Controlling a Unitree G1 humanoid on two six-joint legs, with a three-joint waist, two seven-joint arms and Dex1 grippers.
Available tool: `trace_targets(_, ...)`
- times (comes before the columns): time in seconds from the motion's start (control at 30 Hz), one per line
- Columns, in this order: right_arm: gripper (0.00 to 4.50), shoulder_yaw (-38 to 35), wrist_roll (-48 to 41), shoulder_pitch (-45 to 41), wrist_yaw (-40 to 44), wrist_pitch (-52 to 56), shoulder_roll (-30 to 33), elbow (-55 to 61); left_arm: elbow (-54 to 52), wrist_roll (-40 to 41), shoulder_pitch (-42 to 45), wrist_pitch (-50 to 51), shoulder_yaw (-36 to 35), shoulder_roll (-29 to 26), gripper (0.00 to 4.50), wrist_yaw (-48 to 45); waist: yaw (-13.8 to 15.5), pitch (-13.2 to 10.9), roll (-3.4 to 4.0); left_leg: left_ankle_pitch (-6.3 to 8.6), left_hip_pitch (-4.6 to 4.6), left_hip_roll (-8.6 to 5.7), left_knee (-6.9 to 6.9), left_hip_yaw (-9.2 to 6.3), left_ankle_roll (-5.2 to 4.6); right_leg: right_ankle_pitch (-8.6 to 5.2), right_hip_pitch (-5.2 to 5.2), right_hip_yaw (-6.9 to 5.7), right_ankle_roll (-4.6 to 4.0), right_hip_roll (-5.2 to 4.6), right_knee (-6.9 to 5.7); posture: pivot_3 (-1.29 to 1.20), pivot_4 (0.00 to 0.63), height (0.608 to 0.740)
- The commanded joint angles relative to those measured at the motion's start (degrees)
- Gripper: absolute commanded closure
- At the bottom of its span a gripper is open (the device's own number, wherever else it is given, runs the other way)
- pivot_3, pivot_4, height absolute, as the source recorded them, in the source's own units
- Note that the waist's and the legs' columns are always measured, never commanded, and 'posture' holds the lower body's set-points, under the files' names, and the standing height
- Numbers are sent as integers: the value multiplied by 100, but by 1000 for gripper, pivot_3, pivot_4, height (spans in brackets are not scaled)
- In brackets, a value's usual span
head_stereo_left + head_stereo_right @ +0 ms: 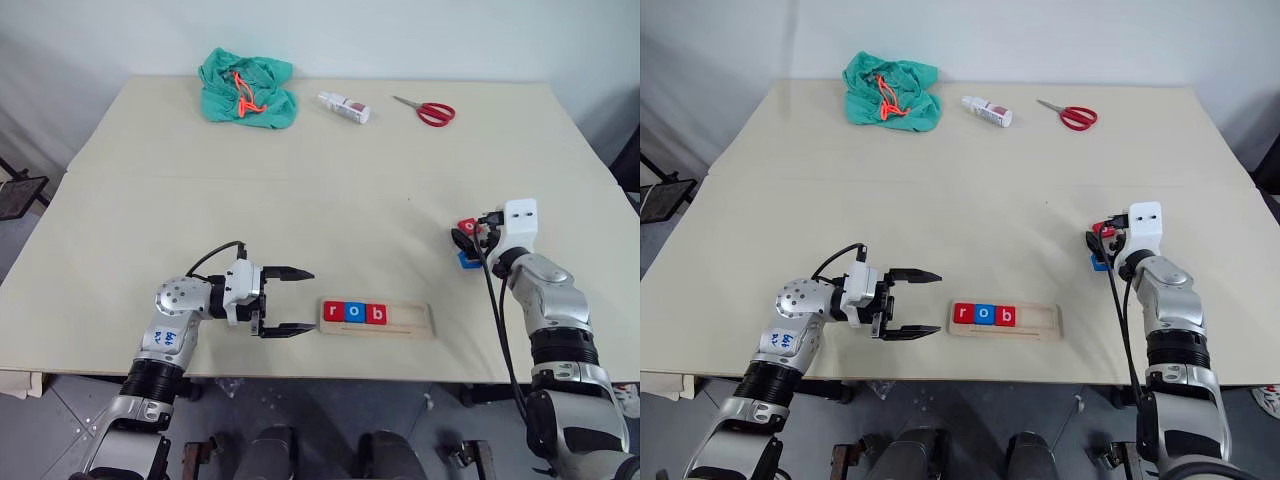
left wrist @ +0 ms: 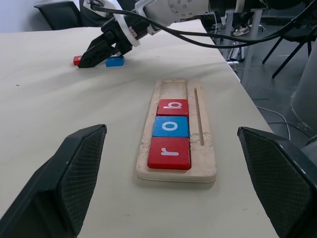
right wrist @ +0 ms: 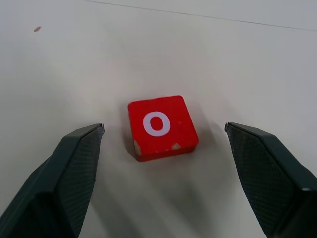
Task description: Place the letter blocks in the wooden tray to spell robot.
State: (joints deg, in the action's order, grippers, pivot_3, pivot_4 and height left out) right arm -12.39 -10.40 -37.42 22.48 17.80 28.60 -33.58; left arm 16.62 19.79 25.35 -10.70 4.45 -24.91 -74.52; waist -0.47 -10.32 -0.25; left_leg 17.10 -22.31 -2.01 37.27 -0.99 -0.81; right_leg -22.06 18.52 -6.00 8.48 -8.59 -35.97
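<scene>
The wooden tray (image 1: 412, 320) lies near the table's front edge. Its left part holds a red r (image 2: 169, 152), a blue o (image 2: 171, 126) and a red b (image 2: 173, 107) in a row, and its right part is bare. My left gripper (image 1: 311, 300) stands open just left of the tray, pointing at it. At the right side of the table a red o block (image 3: 161, 126) lies flat between the fingers of my right gripper (image 1: 462, 236), which is open and not touching it. A blue block (image 1: 467, 260) lies close beside the red one; its letter is hidden.
At the far side of the table lie a crumpled green cloth (image 1: 248, 90), a small white bottle (image 1: 344, 107) and red-handled scissors (image 1: 430, 111). The table's front edge runs just below the tray.
</scene>
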Motion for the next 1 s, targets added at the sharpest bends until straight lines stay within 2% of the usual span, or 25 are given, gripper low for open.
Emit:
trace_targets(0.03,786,33,38,-20,55,-7,24,-109,-121,40,-4,-67,-74,-25,0,52,-1,0,0,0,0,0,0,0,0,0,0,0,0,0,0,0,150,740)
trace_targets(0.27,3025,49,24,21,89,8,-1,-47,-108,42,3,-69,-78,-41,0,74,1,0,0,0,0,0,1,-1,0,0,-1,0,0,0,0,0,150,740)
trace_targets(0.4,3042,10,-35,51,44,58,-30,208,-84,58,16,-79,-60,-53,0,8,1,0,0,0,0,0,1,-1,0,0,0,0,0,0,0,0,150,740)
trace_targets(0.57,3042,-168,-358,454,-112,761,-58,1635,-27,103,37,-57,-44,-107,0,-214,15,0,0,0,-2,0,-2,-1,0,0,2,0,0,0,0,0,150,740)
trace_targets(0.73,3042,-438,-855,1424,-439,1845,-191,3944,183,97,98,-122,-86,-160,0,-391,53,0,0,0,-4,-2,-2,-6,0,0,3,0,0,-1,1,0,150,740)
trace_targets(0.87,3042,-715,-1105,2193,-945,2429,-505,5458,355,87,165,-181,-71,-141,0,-502,59,0,0,0,-5,-3,-2,-8,0,0,2,1,0,-1,0,0,150,740)
trace_targets(1.0,3042,-717,-1202,3147,-1101,2703,-674,6763,462,124,217,-191,-35,-95,0,-666,66,0,0,0,-4,-4,-4,-8,0,0,4,2,0,-1,-1,0,150,740)
